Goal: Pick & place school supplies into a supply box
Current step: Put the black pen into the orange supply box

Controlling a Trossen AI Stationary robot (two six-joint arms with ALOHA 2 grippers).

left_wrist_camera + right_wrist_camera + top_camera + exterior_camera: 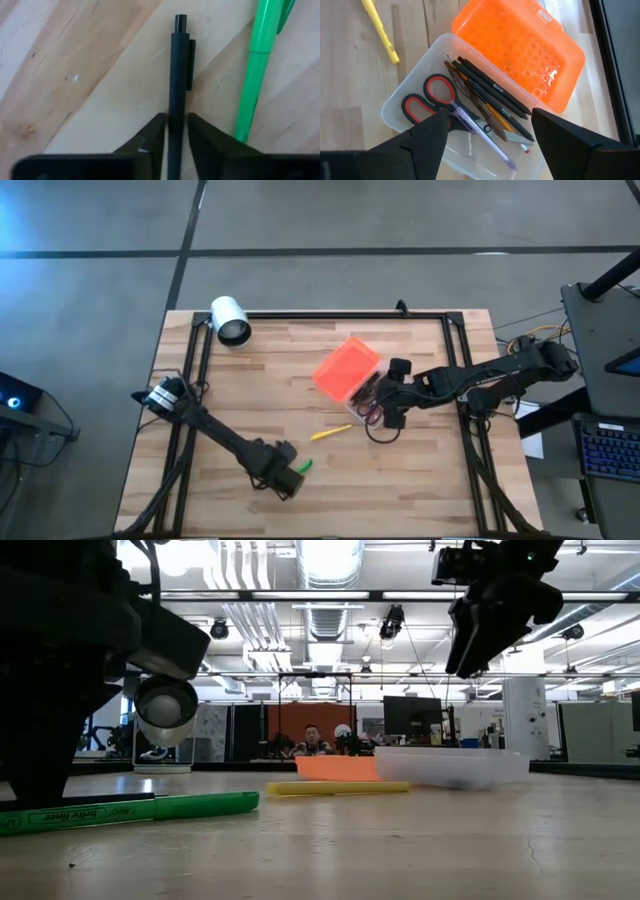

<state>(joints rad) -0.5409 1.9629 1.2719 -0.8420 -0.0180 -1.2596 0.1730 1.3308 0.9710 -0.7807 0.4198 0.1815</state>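
At about two o'clock on the desk (420,480), the supply box (400,107) lies open, its orange lid (520,50) flipped back, already holding red-handled scissors (427,100), dark pens and pencils. The right pincer (487,132) hovers over it, spread wide and empty. At seven o'clock the left pincer (175,132) clamps a black pen (179,75); a green marker (257,70) and yellow marker (330,433) remain out.

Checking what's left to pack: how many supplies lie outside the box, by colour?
Yellow marker: 1
Green marker: 1
Black pen, gripped by the left gripper: 1
Total: 3
The right gripper hovers open over the supply box.
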